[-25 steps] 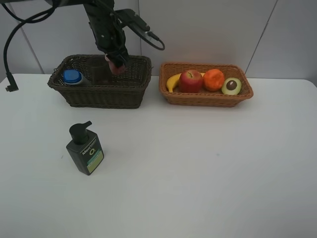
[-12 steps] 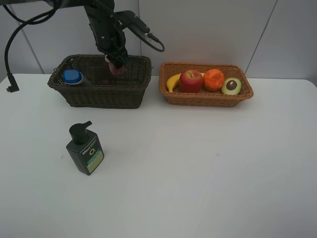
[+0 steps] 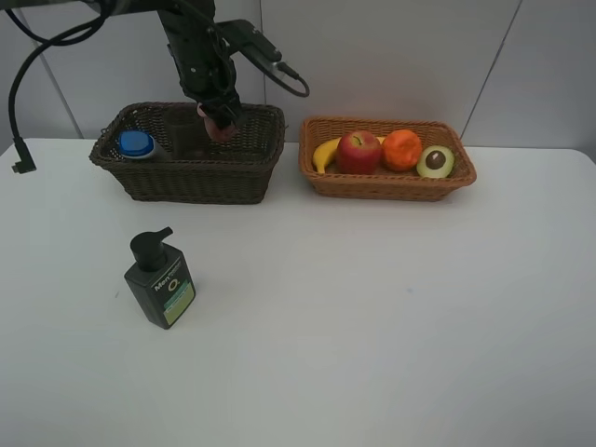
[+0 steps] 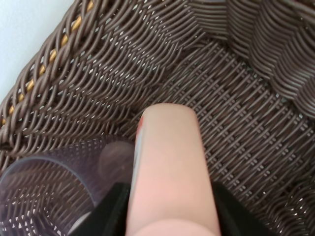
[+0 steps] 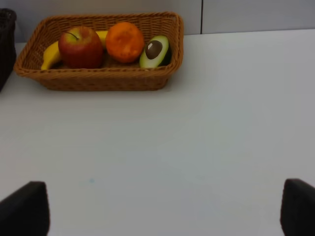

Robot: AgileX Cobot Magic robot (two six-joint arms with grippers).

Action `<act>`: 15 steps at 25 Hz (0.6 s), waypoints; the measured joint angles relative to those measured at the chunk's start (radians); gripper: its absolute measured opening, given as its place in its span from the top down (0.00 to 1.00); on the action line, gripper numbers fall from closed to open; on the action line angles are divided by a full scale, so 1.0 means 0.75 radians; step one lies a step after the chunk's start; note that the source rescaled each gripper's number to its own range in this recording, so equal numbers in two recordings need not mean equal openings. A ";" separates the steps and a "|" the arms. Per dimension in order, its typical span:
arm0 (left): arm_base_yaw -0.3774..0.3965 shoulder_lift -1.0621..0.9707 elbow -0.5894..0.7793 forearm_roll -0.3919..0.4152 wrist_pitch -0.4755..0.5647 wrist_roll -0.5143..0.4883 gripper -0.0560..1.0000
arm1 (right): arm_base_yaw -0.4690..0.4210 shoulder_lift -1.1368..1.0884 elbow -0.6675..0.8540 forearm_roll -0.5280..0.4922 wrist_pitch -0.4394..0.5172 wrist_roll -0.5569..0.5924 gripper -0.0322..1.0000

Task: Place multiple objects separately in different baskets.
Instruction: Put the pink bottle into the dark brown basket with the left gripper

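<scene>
My left gripper (image 3: pixel 216 119) hangs over the dark brown basket (image 3: pixel 186 175), shut on a small pink bottle (image 3: pixel 220 128). In the left wrist view the small pink bottle (image 4: pixel 167 167) points down at the basket floor (image 4: pixel 241 128), with the translucent cup (image 4: pixel 44 191) beside it. The blue-capped bottle (image 3: pixel 136 143) and the cup (image 3: pixel 186 136) are inside this basket. The dark pump bottle (image 3: pixel 161 281) stands on the table in front. My right gripper (image 5: pixel 160 209) is open above bare table, holding nothing.
The light tan basket (image 3: pixel 386 183) at the back right holds a banana (image 3: pixel 325 153), an apple (image 3: pixel 358 152), an orange (image 3: pixel 401 149) and an avocado half (image 3: pixel 435 161). A black cable (image 3: pixel 19 84) hangs at the far left.
</scene>
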 joint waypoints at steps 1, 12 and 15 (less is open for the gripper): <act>0.000 0.000 0.000 -0.001 0.001 0.000 0.53 | 0.000 0.000 0.000 0.000 0.000 0.000 0.00; 0.000 0.000 0.000 -0.020 0.004 0.000 0.01 | 0.000 0.000 0.000 0.000 0.000 0.000 0.00; 0.000 0.000 0.000 -0.020 0.005 0.000 0.00 | 0.000 0.000 0.000 0.000 0.000 0.000 0.00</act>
